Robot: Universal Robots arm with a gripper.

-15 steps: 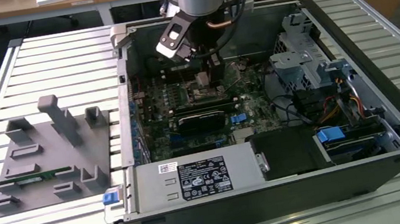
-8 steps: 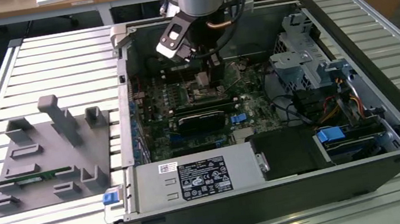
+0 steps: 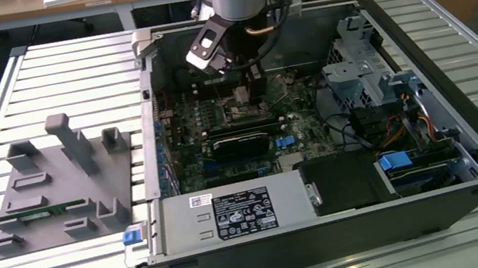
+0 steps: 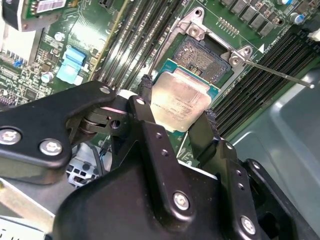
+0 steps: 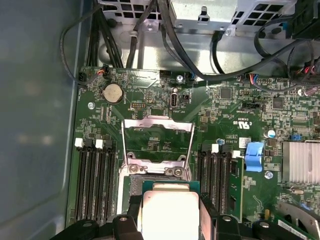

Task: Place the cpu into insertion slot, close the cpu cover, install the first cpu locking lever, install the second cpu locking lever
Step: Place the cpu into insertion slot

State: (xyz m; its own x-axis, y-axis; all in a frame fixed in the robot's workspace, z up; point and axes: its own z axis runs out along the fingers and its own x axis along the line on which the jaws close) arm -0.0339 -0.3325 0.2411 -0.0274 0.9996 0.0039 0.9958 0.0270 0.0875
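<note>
My gripper is shut on the cpu, a pale tan-silver square chip held by two opposite edges between the black fingers. The chip hangs just short of the insertion slot, whose dark centre lies uncovered inside its metal frame. In the first wrist view the cpu overlaps the near edge of the insertion slot, and the cpu cover stands swung open beyond it. A thin locking lever sticks out beside the socket. In the exterior view the gripper reaches down into the computer case.
Long black memory slots flank the socket on both sides. Nearby on the board are a blue clip and a finned heat sink, and cables run along its far edge. A grey fixture lies left of the case.
</note>
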